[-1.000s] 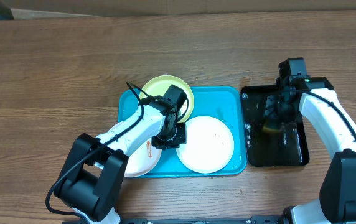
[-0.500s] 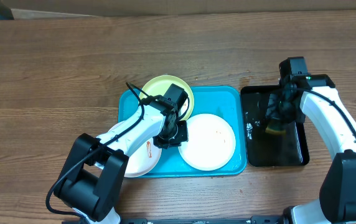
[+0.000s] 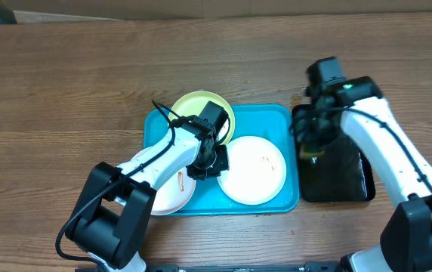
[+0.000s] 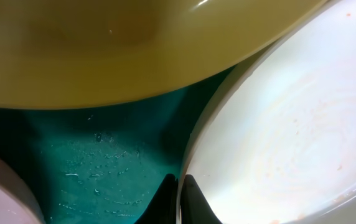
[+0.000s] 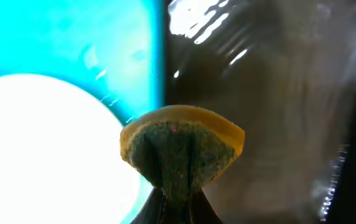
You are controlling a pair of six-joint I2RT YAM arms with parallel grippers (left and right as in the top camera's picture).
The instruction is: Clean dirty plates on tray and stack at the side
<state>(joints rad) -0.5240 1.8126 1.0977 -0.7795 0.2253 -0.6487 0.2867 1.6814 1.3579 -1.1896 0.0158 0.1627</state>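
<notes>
Three plates [image 3: 172,190] lie in my tray [image 3: 276,117], the green one at 11 o'clock. My left tool [image 3: 205,168] pinches the rim of a white plate [image 3: 254,174]; my right tool [image 5: 178,186] clamps a sponge [image 5: 181,146].

Robotics lab bench, dressed as dishwashing setup (more test rig than lived-in kitchen). Signs: left arm [image 3: 155,159] and right arm [image 3: 382,140], white shells with black joints, rise from near edge of wood-grain tabletop [image 3: 65,75]; loose black cable [image 3: 165,113] loops off left arm; overhead view looks straight down. Props few, grouped toward near edge: turquoise tray [image 3: 269,121] with smeared plates [image 3: 254,174], wet black tray [image 3: 337,189] just beside it, sponge [image 5: 181,149]. Plain brown strip [image 3: 276,6] along far edge
</notes>
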